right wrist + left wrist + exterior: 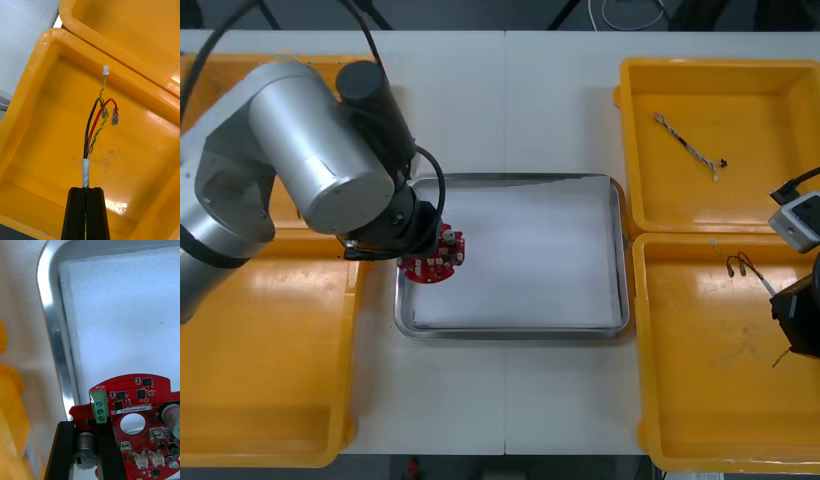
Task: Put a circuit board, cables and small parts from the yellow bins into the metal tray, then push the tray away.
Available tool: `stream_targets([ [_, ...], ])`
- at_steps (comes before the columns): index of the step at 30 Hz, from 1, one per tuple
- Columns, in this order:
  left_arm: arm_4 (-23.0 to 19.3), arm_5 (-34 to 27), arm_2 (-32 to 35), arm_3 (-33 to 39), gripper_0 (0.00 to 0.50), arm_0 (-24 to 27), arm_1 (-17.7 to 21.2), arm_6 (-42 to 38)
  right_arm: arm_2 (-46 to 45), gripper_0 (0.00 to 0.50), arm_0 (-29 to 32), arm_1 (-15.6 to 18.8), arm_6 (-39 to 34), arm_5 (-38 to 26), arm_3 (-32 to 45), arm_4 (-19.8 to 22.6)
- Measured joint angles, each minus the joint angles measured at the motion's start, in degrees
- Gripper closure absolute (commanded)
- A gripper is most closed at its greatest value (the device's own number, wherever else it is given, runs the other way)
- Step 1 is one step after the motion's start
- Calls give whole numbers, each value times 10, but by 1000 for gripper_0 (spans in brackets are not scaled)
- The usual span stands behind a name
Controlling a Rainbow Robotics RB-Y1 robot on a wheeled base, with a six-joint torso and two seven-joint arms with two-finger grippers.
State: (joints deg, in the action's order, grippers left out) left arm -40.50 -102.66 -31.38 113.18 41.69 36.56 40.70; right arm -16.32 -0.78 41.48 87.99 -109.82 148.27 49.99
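A round red circuit board (436,260) (131,407) hangs over the left end of the metal tray (515,181) (48,318), which is white inside. My left gripper (85,425) is shut on the board's edge, with a grey cylindrical component between its fingers. The left arm (310,150) covers that gripper from above. Over the near right yellow bin (710,390) (41,123), my right gripper (783,300) (86,190) is shut on a cable (742,266) (98,120) of black, red and twisted yellow wires in a white sleeve.
The far right bin (770,75) holds a twisted blue and white cable (690,150). Two yellow bins (270,350) stand at the left, the far one mostly under my arm. Bare table (500,100) runs beyond the tray.
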Motion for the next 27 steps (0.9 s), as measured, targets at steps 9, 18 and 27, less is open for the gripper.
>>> stream_targets([
  [9, 36, 72, -67, -70, 500, 0, -20, 0, 0, 500, 0, 0, 0, 0, 0, 9],
  [18, 47, 95, -104, -78, 496, 0, -21, -13, 0, 500, 0, 0, 0, 0, 0, 16],
  [27, 47, 96, -105, -78, 0, 0, -21, -31, 0, 500, 0, 0, 0, 0, 0, 22],
])
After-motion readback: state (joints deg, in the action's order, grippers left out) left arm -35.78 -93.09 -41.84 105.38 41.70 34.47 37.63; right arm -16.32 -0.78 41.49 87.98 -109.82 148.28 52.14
